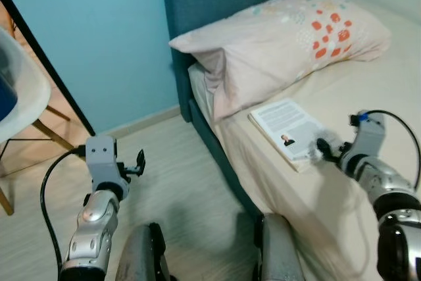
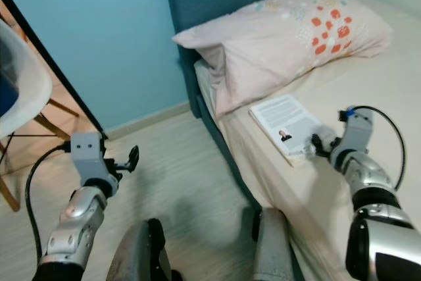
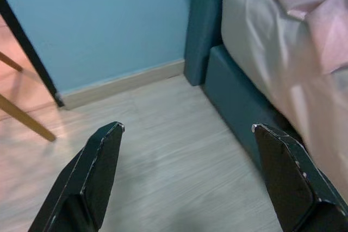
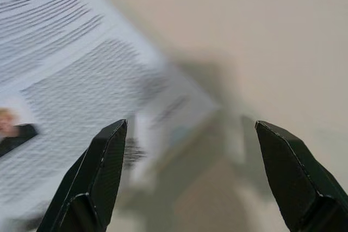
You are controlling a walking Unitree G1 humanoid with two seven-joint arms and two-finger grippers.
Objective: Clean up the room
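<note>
A thin white book [image 1: 289,129] lies flat on the cream bed [image 1: 368,83], near the mattress edge and just below the pillow [image 1: 289,37] — a pale pink one with orange and red spots. The cover facing up carries blocks of small grey print (too fine and blurred to read) and a little portrait photo near its lower edge. The right tool [image 1: 323,148] sits at the book's near corner, its two black fingers spread wide, holding nothing. The left tool [image 1: 136,164] hangs over the pale wood floor [image 1: 184,176] beside the teal bed frame [image 3: 234,96] — fingers also apart, empty. A white chair [image 1: 20,90] stands at the far left.
</note>
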